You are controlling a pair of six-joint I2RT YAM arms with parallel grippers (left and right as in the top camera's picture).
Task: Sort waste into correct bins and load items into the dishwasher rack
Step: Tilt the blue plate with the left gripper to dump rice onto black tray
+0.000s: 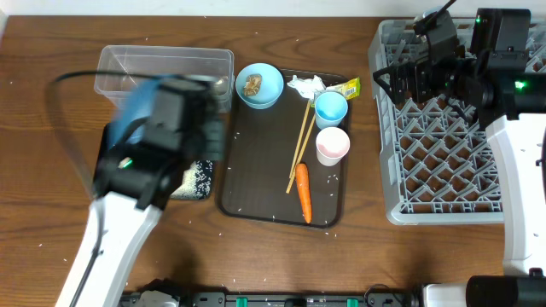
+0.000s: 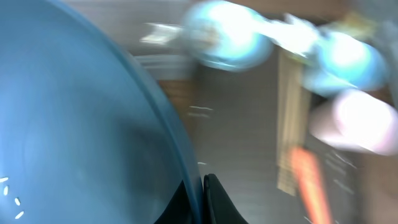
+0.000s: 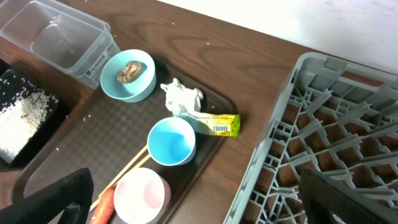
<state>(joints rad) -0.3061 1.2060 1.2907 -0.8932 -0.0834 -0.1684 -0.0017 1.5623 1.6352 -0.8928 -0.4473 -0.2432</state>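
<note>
My left gripper (image 2: 200,199) is shut on the rim of the large blue dish (image 2: 74,124), which carries a few rice grains (image 2: 9,193). In the overhead view the dish (image 1: 130,118) is blurred and held tilted above the clear tub (image 1: 166,64) and the black tray of rice (image 1: 198,179). My right gripper (image 3: 196,193) is open and empty over the left edge of the grey rack (image 1: 444,145). The small bowl (image 1: 259,85) holds the brown lump (image 1: 252,83). The tissue (image 1: 305,83), wrapper (image 1: 345,87), blue cup (image 1: 331,108), pink cup (image 1: 332,146), chopsticks (image 1: 300,145) and carrot (image 1: 304,194) lie nearby.
The dark brown serving tray (image 1: 256,179) sits mid-table and bears the bowl, cups, chopsticks and carrot. Stray rice grains dot the wooden table (image 1: 51,102). The rack (image 3: 329,143) fills the right side.
</note>
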